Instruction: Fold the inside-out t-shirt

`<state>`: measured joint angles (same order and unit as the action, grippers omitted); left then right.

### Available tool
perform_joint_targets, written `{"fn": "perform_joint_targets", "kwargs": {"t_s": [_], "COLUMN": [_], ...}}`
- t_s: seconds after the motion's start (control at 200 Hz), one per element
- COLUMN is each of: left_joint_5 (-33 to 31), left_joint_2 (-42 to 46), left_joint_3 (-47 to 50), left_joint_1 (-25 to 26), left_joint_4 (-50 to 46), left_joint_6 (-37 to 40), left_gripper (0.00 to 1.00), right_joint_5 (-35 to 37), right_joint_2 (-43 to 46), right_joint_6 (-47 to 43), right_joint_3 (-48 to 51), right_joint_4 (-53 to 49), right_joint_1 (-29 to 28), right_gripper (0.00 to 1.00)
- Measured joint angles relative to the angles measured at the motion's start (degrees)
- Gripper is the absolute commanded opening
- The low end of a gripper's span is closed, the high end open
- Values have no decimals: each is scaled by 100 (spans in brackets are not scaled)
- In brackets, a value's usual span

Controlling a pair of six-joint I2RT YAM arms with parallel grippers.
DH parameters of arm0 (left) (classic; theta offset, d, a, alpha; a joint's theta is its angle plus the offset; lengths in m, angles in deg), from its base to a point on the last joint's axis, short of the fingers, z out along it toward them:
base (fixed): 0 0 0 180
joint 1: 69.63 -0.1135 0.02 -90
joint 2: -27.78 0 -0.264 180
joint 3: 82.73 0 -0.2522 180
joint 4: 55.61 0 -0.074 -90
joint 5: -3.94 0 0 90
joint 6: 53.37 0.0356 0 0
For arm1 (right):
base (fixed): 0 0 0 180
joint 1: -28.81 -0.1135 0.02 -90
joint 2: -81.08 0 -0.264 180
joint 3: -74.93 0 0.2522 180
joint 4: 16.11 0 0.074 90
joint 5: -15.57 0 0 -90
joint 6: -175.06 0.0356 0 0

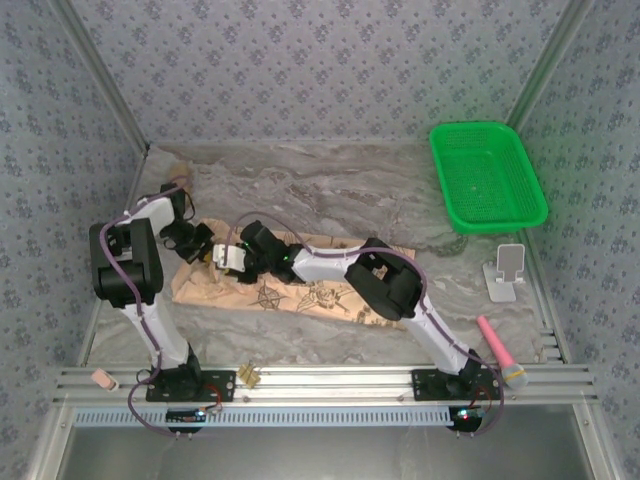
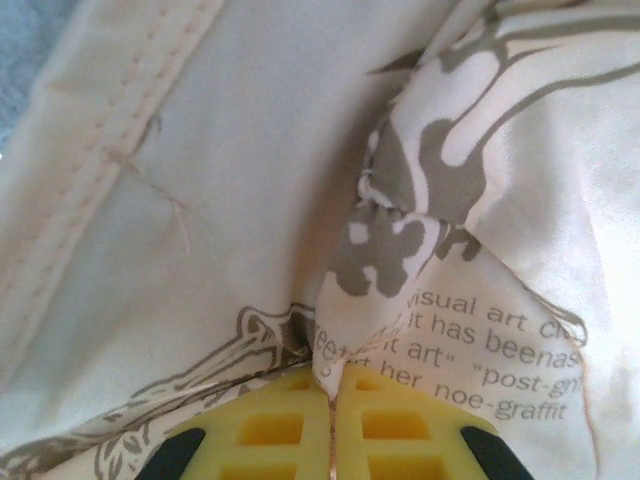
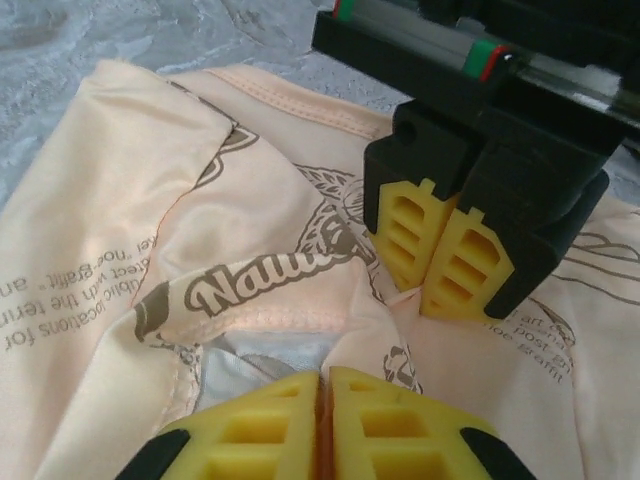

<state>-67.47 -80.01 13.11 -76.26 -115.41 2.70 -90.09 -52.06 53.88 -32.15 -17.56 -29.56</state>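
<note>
Presently the t-shirt (image 1: 310, 292) lies spread on the desk (image 1: 330, 190), left of its centre. Left end effector (image 2: 333, 392) and right end effector (image 3: 322, 385) are each clamped shut on pinched cloth, just beside each other.

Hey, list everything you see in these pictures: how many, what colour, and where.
t-shirt: one, tan with brown prints, on the table, centre-left
basket: one, green, far right corner
stand: one, white, right side, nearer than the basket
stick: one, pink with a yellow tip, near right
block: one, pinkish, near rail, left end
small piece: one, yellowish, rail between the arm bases
table: one, grey marbled
left arm: one, white and black; yellow jaws shut on the t-shirt
right arm: one, white and black; yellow jaws shut on the t-shirt
</note>
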Motion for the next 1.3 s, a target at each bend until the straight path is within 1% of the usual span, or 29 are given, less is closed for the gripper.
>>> {"fn": "perform_joint_targets", "kwargs": {"t_s": [0.2,0.265,0.42,0.55,0.585,0.675,0.745,0.79,0.85,0.875,0.89,0.925,0.945,1.044,1.074,1.134,1.144,1.149,1.154,1.159,1.164,1.174,1.239,1.304], "left_joint_5": [4,7,9,24,24,50,90,103,105,109,111,111,111,107,111,105,107,107,103,98,98,101,90,63], "left_joint_2": [11,11,11,11,11,11,9,9,-4,-17,-26,-46,-66,-90,-90,-90,-90,-90,-90,-90,-90,-90,-90,-90], "left_joint_3": [-131,-186,-337,-581,-627,-721,-748,-750,-748,-748,-748,-748,-745,-649,-608,-520,-507,-503,-494,-487,-483,-470,-389,-323], "left_joint_1": [-66,-133,-286,-393,-417,-481,-546,-592,-634,-649,-651,-662,-662,-660,-658,-654,-654,-654,-654,-654,-654,-654,-654,-654], "left_joint_4": [-173,-238,-404,-476,-485,-538,-584,-592,-612,-619,-621,-627,-629,-579,-579,-579,-579,-581,-581,-581,-581,-579,-579,-577], "left_joint_6": [55,87,164,223,240,302,339,306,350,354,356,372,376,389,400,428,411,422,455,463,459,426,487,531], "left_gripper": [5,0,0,1,3,14,29,32,34,34,34,34,33,28,26,18,17,17,16,15,15,14,8,0], "right_joint_5": [-42,-90,-334,-649,-734,-949,-1082,-1132,-1163,-1165,-1165,-1167,-1163,-1193,-1200,-1104,-1047,-1019,-992,-984,-977,-894,-422,275], "right_joint_2": [92,219,608,804,835,874,876,876,876,876,879,887,905,1126,1233,1545,1613,1635,1676,1698,1742,1821,2310,2857], "right_joint_6": [-31,-35,-55,-168,-208,-348,-511,-599,-684,-693,-719,-708,-675,-409,-275,-11,83,96,103,103,122,238,483,688], "right_joint_3": [151,343,866,1056,1102,1226,1320,1373,1412,1434,1445,1473,1497,1746,1849,2122,2173,2190,2223,2238,2267,2328,2645,2935], "right_joint_4": [-109,-85,192,339,382,422,400,345,245,223,210,197,195,229,293,494,525,531,560,577,601,638,831,929], "right_joint_1": [-11,-17,-15,-17,-17,-17,-17,-20,-28,-31,-31,-33,-33,9,37,120,138,144,153,160,168,186,264,315], "right_gripper": [0,0,0,0,0,0,0,0,9,22,28,36,38,44,57,71,75,77,82,91,95,99,100,100]}}
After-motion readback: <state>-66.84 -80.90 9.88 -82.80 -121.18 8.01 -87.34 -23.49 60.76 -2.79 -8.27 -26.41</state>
